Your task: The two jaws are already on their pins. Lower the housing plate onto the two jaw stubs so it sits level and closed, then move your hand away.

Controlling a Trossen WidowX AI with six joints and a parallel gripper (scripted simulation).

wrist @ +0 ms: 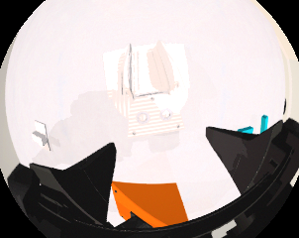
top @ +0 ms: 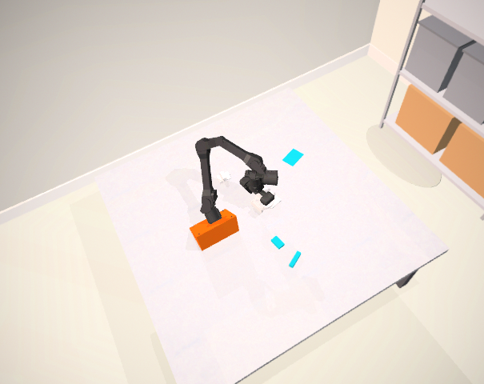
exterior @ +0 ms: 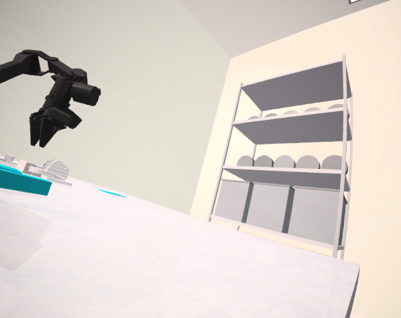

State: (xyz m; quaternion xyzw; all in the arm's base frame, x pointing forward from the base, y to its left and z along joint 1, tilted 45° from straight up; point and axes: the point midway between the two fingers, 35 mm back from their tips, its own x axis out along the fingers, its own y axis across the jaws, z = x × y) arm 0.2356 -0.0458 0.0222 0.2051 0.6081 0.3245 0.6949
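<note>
The housing plate [wrist: 154, 111], pale and striped with two round pin ends showing, lies across the near end of the two jaws in the wrist view. It looks level; its exact seating is too pale to tell. The left jaw [wrist: 130, 71] and right jaw [wrist: 161, 66] stand upright beyond it, apart, above a white base [wrist: 110, 61]. The white assembly [top: 258, 204] is partly hidden by the arm in the top view. My gripper [exterior: 37, 146] [wrist: 161, 139] is open and empty, clear above the assembly.
A small white part [top: 224, 177] [exterior: 9, 158] [wrist: 41, 134] lies apart from the assembly. A flat cyan square [top: 293, 157] [exterior: 112, 193] and two cyan blocks [top: 277, 242] [top: 294, 258] lie on the table [top: 337, 264]. The arm stands at the orange block [top: 217, 232] [wrist: 156, 203].
</note>
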